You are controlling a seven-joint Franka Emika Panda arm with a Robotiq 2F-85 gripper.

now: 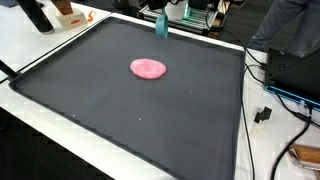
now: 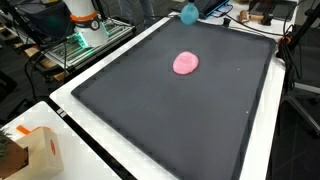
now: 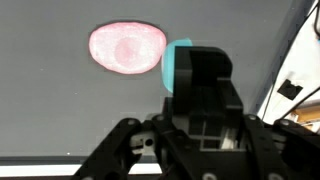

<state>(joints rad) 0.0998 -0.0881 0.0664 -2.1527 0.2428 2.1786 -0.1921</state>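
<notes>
gripper (image 3: 203, 55): fingers read as one dark block in wrist view, we can't tell if clamped | teal obj (image 3: 176, 66) right at its tips, above far edge of black mat (image 1: 60, 85); pink disc (image 1: 148, 68) mid-mat | we judge obj light, stiff, maybe slick; pinch across narrow sides

The flat disc (image 1: 148, 68) lay on the mat (image 1: 100, 120), beyond its middle; behind it, above the mat's far edge, hung a small object (image 1: 161, 26), perhaps a cup.
</notes>
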